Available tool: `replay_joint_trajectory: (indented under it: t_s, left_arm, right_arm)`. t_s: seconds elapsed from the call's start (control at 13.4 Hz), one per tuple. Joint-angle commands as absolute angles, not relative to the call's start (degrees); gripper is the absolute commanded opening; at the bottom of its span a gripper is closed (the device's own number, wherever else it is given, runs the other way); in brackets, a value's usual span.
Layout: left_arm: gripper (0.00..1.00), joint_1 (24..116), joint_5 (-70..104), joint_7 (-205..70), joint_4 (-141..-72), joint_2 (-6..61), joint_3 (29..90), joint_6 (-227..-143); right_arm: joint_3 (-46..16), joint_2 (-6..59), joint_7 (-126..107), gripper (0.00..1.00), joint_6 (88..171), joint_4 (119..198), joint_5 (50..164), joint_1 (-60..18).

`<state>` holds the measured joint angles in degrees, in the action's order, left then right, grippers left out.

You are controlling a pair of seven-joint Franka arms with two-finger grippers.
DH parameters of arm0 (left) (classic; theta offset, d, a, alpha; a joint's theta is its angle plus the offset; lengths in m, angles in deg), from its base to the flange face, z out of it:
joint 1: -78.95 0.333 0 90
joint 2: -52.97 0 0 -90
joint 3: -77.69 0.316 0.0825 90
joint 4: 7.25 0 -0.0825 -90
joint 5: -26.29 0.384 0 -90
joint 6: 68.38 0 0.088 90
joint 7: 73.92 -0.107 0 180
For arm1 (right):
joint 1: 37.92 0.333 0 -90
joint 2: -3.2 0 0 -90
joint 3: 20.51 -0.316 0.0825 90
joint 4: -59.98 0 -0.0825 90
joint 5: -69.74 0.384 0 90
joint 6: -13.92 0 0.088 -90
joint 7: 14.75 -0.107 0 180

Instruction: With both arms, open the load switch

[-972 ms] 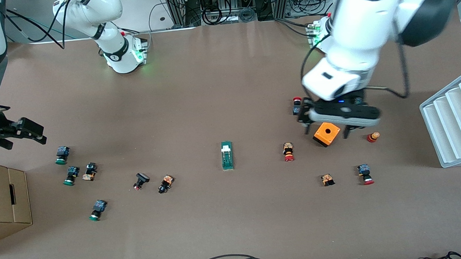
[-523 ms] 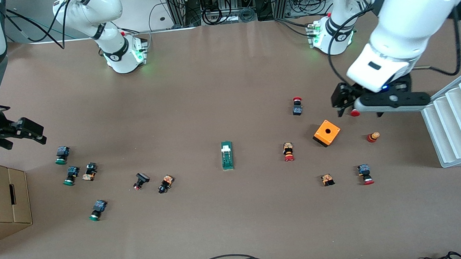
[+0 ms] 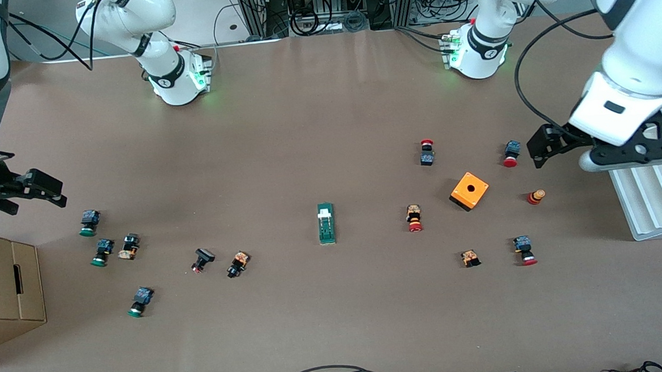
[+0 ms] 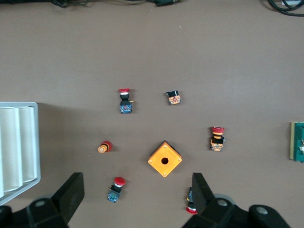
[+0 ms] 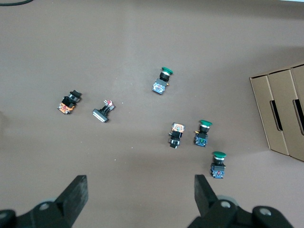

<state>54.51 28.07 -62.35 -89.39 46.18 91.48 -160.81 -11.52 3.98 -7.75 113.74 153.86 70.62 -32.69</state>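
Black fingers of the left gripper [image 3: 601,146] stand wide and empty above the white ribbed tray [image 3: 657,191] at that arm's end of the table, and the right gripper [image 3: 22,191] hovers just as wide near the cardboard box [image 3: 7,282], but only the right arm seems parked clear of the work. Between them the single dark-green load switch [image 3: 326,223] lies flat and untouched mid-table, open to reach from either end. Around it I count one orange box [image 3: 469,190] and twelve small push-buttons.
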Motion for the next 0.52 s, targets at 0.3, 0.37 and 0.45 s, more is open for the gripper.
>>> replay_joint_trajectory:
  t_s: [0.3,0.37,0.45]
  left_arm:
    - [1.0,66.1,24.4,-70.4,-90.8,47.1,87.2,-160.2]
    - [1.0,68.1,24.4,-70.6,-90.8,47.3,85.3,-160.3]
    - [1.0,68.8,24.4,-70.7,-90.8,47.5,84.8,-160.3]
  right_arm:
    - [-11.5,4.0,-7.6,1.0,113.9,153.3,69.4,-32.6]
    - [-11.5,4.0,-7.6,1.0,113.9,153.3,69.4,-32.6]
    - [-11.5,4.0,-7.5,1.0,113.9,153.3,69.4,-32.6]
